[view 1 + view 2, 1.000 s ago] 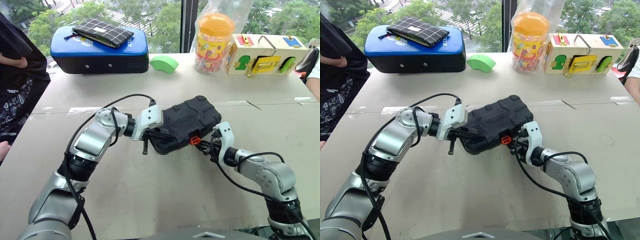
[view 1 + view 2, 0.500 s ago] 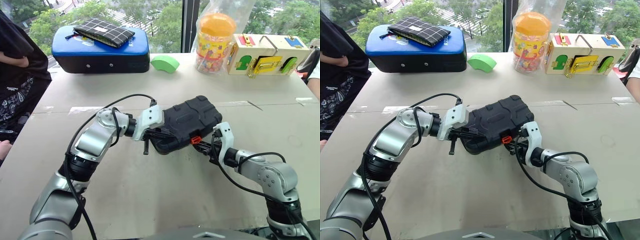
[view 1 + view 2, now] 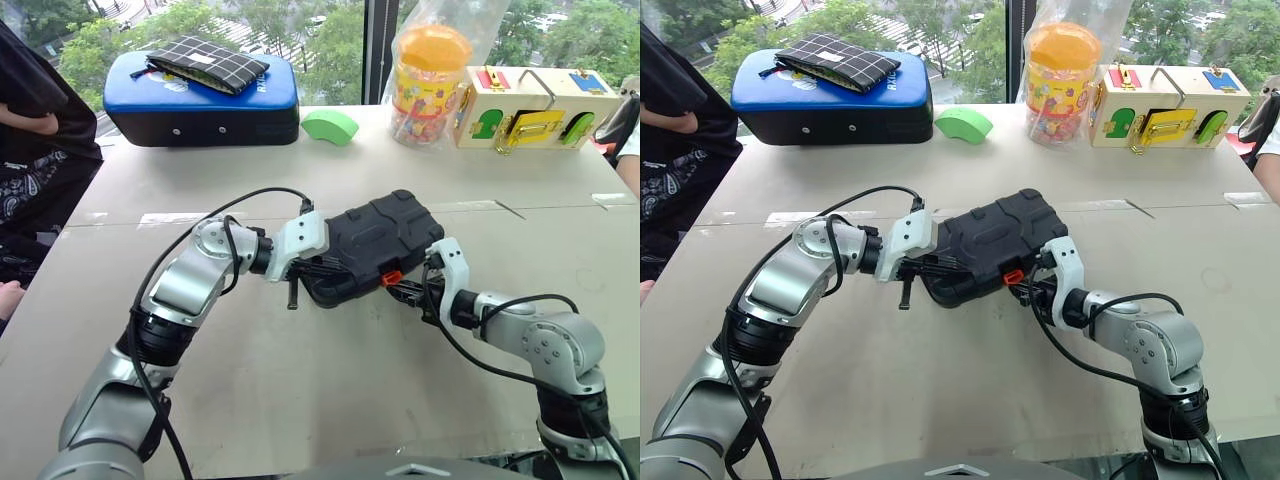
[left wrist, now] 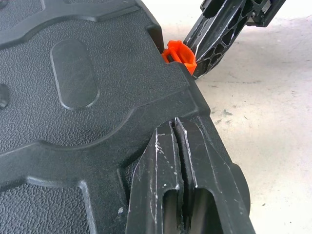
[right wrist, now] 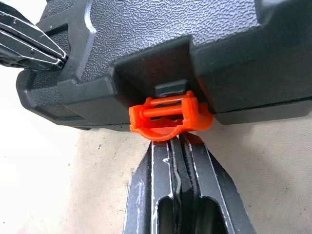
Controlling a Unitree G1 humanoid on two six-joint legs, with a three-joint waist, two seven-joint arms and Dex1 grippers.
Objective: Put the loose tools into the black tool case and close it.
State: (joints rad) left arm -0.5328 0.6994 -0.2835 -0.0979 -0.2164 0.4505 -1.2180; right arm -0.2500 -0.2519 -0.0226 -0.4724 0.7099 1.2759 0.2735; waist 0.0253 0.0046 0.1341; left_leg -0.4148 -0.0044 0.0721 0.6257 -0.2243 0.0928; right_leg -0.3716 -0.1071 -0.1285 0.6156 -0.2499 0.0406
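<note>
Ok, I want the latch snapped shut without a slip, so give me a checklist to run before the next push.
1. black tool case lid down on its base: ok.
2. orange latch snapped home: not ok, it hangs below its catch.
3. right gripper shut, tips under the latch: ok.
4. left gripper shut, pressing on the case's lid: ok.
5. Loose tools all inside: cannot tell, case is closed.

Black tool case [image 3: 375, 240] (pebbled texture), orange latch [image 5: 170, 118]; blue-topped case [image 3: 200, 100]; checked pouch [image 3: 205, 64], perhaps dark grey.
</note>
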